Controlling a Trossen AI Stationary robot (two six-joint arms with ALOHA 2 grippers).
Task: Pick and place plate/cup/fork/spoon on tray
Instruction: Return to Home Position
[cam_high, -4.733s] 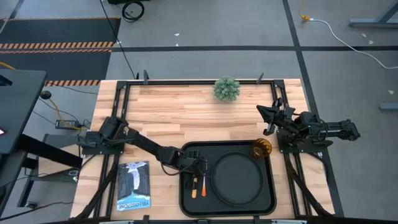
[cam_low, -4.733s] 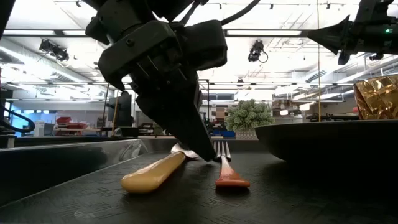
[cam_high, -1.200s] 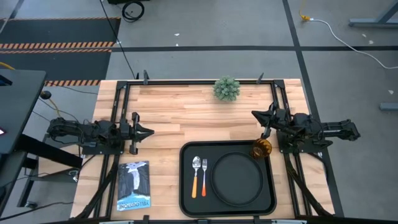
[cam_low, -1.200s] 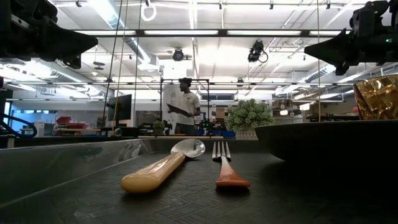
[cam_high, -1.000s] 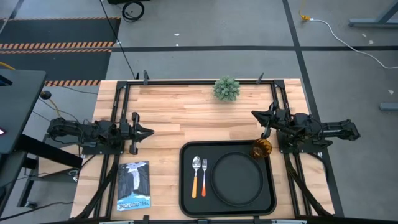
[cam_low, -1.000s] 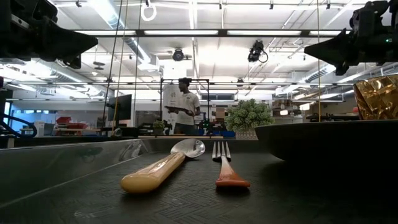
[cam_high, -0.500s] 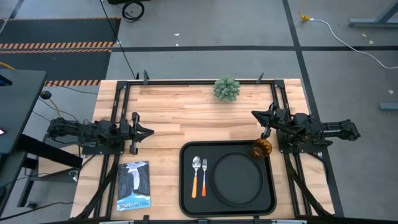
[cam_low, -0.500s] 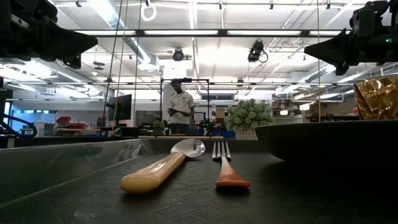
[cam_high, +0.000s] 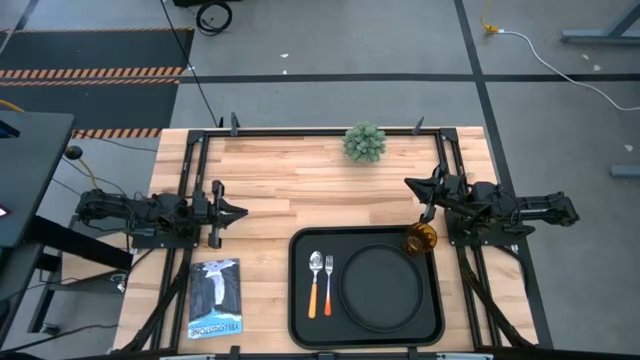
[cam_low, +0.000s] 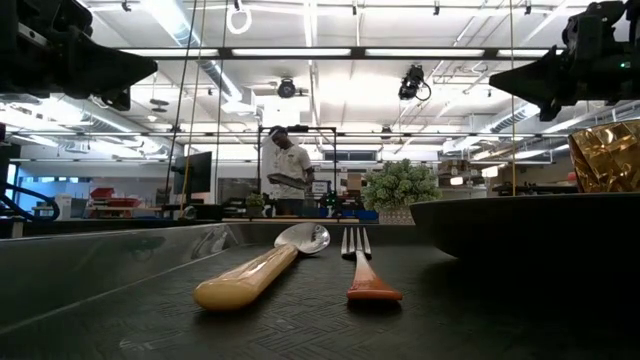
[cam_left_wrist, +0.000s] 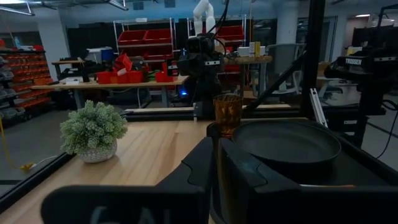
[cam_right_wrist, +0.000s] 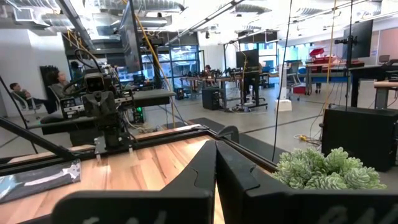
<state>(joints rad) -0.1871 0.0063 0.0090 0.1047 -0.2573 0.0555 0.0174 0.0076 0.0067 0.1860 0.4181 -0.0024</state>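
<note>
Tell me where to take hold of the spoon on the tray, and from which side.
Grip the spoon by its orange handle, near mid-length, coming straight down from above. It lies flat on the tray, so a top approach probably suits best; close across the handle's width, minding the fork lying close alongside.

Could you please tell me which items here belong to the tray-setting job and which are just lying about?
Part of the job: tray; and on it the plate, cup, spoon and fork.

Just lying about: potted plant near the table's far edge; booklet on the wood beside the tray.
</note>
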